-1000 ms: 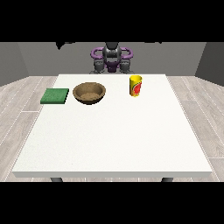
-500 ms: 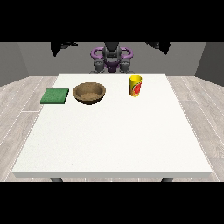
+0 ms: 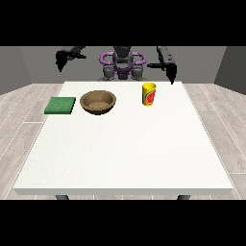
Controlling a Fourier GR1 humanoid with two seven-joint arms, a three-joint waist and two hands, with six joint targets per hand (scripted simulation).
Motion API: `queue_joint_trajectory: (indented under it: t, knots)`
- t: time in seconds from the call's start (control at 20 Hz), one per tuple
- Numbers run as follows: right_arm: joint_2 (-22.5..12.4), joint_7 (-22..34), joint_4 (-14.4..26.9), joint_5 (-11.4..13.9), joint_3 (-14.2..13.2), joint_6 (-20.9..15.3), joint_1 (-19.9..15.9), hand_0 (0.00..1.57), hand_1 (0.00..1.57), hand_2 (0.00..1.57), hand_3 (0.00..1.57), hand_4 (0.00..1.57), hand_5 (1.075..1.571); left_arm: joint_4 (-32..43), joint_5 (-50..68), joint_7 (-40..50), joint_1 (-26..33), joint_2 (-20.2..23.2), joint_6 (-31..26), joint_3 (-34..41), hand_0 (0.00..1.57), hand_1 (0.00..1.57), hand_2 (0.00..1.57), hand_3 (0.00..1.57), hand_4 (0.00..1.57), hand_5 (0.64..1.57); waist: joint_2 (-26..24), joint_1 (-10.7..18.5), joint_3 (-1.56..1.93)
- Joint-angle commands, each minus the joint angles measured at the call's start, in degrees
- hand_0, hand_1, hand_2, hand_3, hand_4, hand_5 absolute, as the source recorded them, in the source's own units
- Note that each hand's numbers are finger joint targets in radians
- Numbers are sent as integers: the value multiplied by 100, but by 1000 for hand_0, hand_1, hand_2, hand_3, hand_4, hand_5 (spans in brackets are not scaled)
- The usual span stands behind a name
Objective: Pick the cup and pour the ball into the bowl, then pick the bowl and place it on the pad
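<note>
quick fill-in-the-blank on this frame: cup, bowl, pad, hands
1. The yellow cup with a red label stands ____ on the white table.
2. The brown wooden bowl sits between the cup and the ____ square pad.
3. The hand at the view's right and the hand at the view's left both hold ____.

Missing words: upright; green; nothing

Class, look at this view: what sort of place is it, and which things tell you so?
Probably a plain test room for tabletop handling: a large white table on a grey plank floor, bare grey walls, and only a cup, bowl and green pad laid out.
</note>
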Motion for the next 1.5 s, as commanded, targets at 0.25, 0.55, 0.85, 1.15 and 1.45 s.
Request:
queue_joint_trajectory:
  t: [0.25, 0.55, 0.85, 1.15, 1.45]
  knots:
    - [-118, -782, 581, 71, -193, 292, -170, 0, 0, 0, 0, 0, 1570, 1822, -317, -1577, -683, -143, 277, 152, 0, 0, 0, 0, 0, 1530, 559, -184, 1]
    - [-8, -935, 691, 113, -89, 387, -121, 0, 0, 0, 0, 0, 1571, 3139, -502, -2367, -1111, -221, 575, 210, 0, 0, 0, 0, 0, 1519, 524, -297, 0]
    - [-48, -1189, 968, 174, -148, 433, -223, 0, 0, 0, 0, 0, 1571, 4024, -393, -3073, -1521, -56, 526, 427, 0, 0, 0, 0, 0, 1521, 747, -345, -1]
    - [-180, -820, 807, 127, -82, 585, -125, 0, 0, 0, 0, 0, 1571, 4591, -493, -3099, -1783, -404, 1070, 357, 0, 0, 0, 0, 0, 1559, 481, -575, -1]
    - [-536, -798, 1008, -245, -463, 752, -682, 0, 0, 0, 0, 0, 1570, 4550, -1358, -3663, -1444, -370, 2505, 58, 1317, 1317, 1571, 1571, 1455, 1245, 847, -617, 0]
